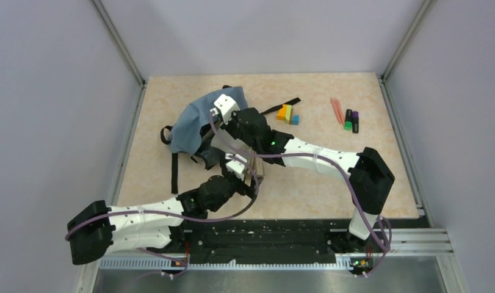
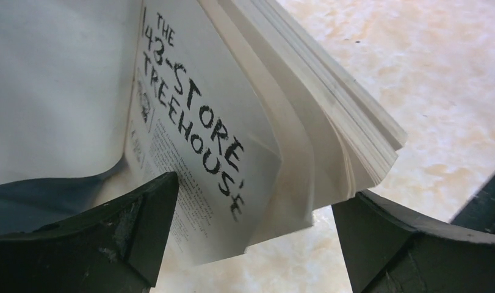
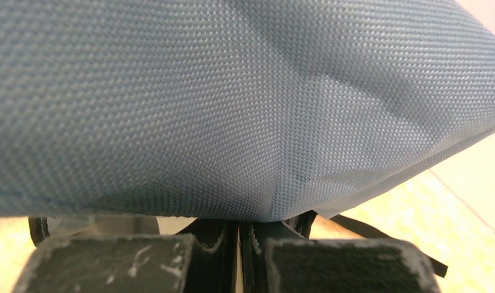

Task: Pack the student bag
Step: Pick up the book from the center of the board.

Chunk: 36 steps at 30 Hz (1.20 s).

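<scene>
The student bag [image 1: 193, 122], dusty-blue with black straps, lies crumpled at the back left of the table. My right gripper [image 1: 215, 115] reaches over it; in the right wrist view the bag's fabric [image 3: 232, 104] fills the frame. The right gripper [image 3: 238, 244] is shut on the bag's lower edge. A white paperback [image 1: 256, 168] sits in front of the bag. In the left wrist view the book [image 2: 202, 122] is fanned open with hand-lettered title text. My left gripper [image 2: 257, 201] stands open, its jaws wide on either side of the book's lower corner.
Coloured blocks [image 1: 287, 114] lie right of the bag. Orange pencils [image 1: 337, 111] and two highlighters [image 1: 351, 121] lie at the back right. A black strap [image 1: 174, 171] trails toward the front left. Metal rails and grey walls edge the table.
</scene>
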Available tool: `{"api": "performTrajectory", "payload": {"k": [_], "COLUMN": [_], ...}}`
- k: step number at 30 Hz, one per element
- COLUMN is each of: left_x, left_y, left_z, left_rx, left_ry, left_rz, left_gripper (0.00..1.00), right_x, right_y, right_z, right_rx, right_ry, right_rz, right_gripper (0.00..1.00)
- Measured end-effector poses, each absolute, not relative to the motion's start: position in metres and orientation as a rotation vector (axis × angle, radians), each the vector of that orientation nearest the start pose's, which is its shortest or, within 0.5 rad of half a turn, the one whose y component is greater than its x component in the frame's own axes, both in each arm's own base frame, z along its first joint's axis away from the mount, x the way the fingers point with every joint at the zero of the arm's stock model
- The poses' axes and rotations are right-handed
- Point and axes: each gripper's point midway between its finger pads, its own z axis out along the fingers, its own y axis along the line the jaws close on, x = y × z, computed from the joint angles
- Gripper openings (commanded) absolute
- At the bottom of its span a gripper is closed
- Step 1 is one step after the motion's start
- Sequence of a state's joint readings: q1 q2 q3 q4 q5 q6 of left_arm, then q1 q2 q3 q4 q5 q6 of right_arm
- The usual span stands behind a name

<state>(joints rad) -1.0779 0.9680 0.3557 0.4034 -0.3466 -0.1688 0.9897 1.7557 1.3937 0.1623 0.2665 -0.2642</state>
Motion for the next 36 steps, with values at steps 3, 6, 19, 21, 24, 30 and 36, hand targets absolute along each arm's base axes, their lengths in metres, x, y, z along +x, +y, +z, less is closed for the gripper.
{"api": "performTrajectory", "payload": {"k": [3,6,19,21,24,30,36], "left_x": [0.211,0.215,0.23,0.233,0.236,0.232,0.221], "left_y": [-0.267,-0.268,-0.271,-0.267,-0.263,-0.251,-0.234], "left_z": [0.146,0.148,0.145,0.148,0.152,0.161,0.179], "left_rx": [0.52,0.483,0.3,0.256,0.227,0.243,0.272], "left_ry": [1.72,1.715,1.706,1.701,1.692,1.676,1.641], "left_rz": [-0.501,-0.456,-0.305,-0.286,-0.265,-0.261,-0.347], "left_gripper": [0.98,0.98,0.87,0.71,0.45,0.04,0.0], "right_x": [0.35,0.353,0.364,0.364,0.364,0.358,0.332], "right_y": [0.424,0.421,0.418,0.418,0.417,0.416,0.409], "right_z": [0.254,0.254,0.256,0.255,0.254,0.246,0.281], "right_rx": [-0.86,-0.836,-0.759,-0.755,-0.76,-0.803,-0.854], "right_ry": [1.55,1.561,1.597,1.599,1.605,1.637,1.616], "right_rz": [0.273,0.259,0.217,0.215,0.212,0.236,0.369], "right_gripper": [0.0,0.0,0.0,0.0,0.0,0.42,0.83]}}
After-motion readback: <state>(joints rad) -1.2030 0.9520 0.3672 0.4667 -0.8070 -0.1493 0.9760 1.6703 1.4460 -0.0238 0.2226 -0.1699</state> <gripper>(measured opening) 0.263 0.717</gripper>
